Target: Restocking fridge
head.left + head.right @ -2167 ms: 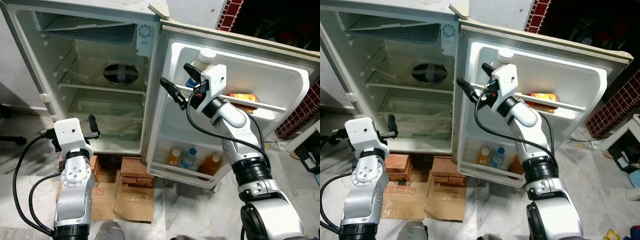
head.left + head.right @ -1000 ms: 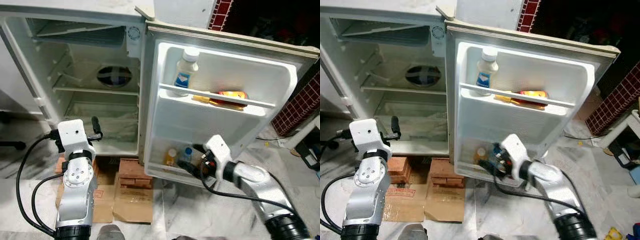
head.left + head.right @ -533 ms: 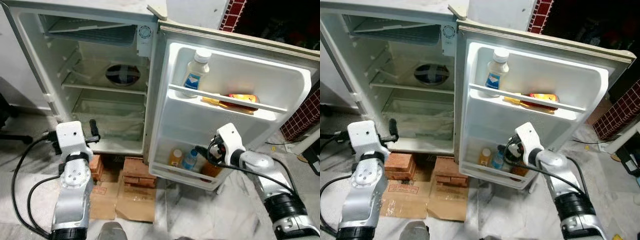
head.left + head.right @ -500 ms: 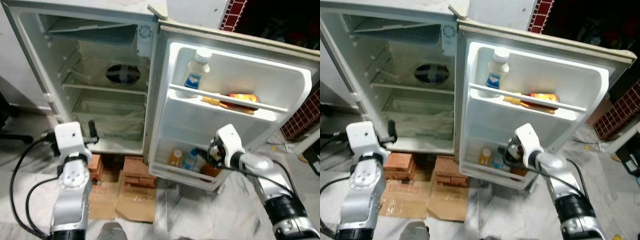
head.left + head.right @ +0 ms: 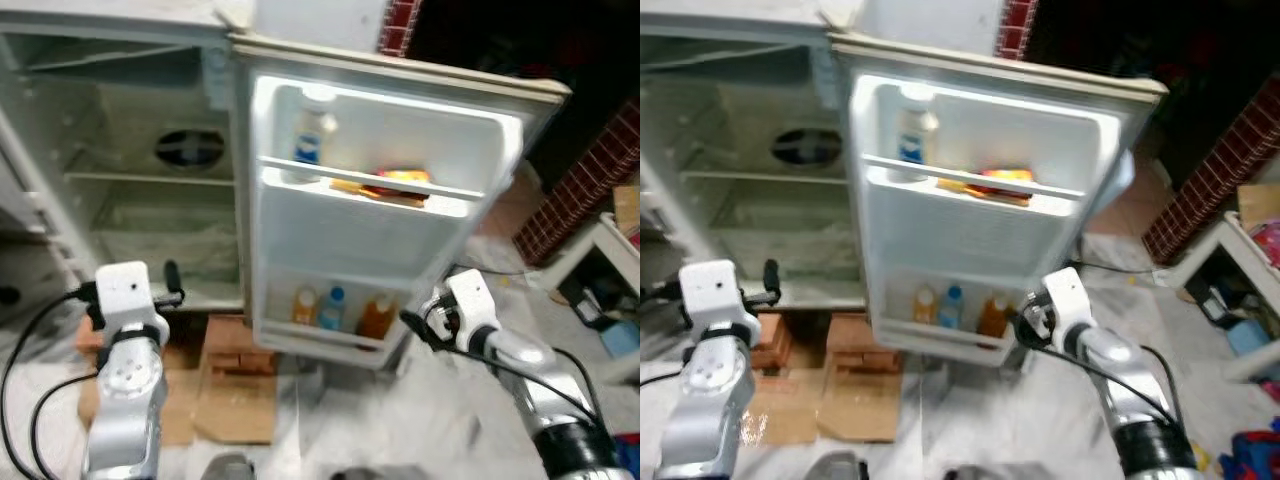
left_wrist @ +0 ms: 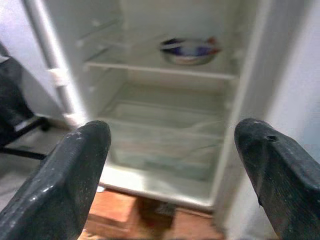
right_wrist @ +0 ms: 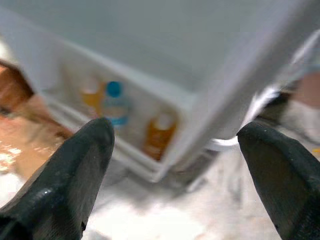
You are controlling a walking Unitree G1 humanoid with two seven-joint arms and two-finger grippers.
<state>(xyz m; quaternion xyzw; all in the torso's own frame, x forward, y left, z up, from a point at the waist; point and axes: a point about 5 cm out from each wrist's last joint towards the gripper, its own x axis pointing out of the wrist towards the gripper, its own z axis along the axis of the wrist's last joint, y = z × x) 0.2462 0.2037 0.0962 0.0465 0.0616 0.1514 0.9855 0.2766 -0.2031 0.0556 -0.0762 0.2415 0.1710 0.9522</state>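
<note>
Fridge [image 5: 120, 150], one, door [image 5: 385, 215] open. Three bottles [image 5: 340, 310] in bottom door rack, just ahead of right tool [image 5: 410, 322], fingers spread, empty. One white bottle [image 5: 308, 140] and one orange packet [image 5: 400, 183] on upper door rack. One bowl [image 6: 189, 49] on inner shelf, beyond left tool [image 6: 170, 165], fingers spread, empty.

Blurred for you: three small bottles in the white fridge door's bottom shelf [image 5: 330, 308], labels unreadable. Orange-red packet behind the upper rail [image 5: 398, 184], identity unclear. Round dark-rimmed bowl on the inner shelf [image 6: 189, 51], contents indistinct.
</note>
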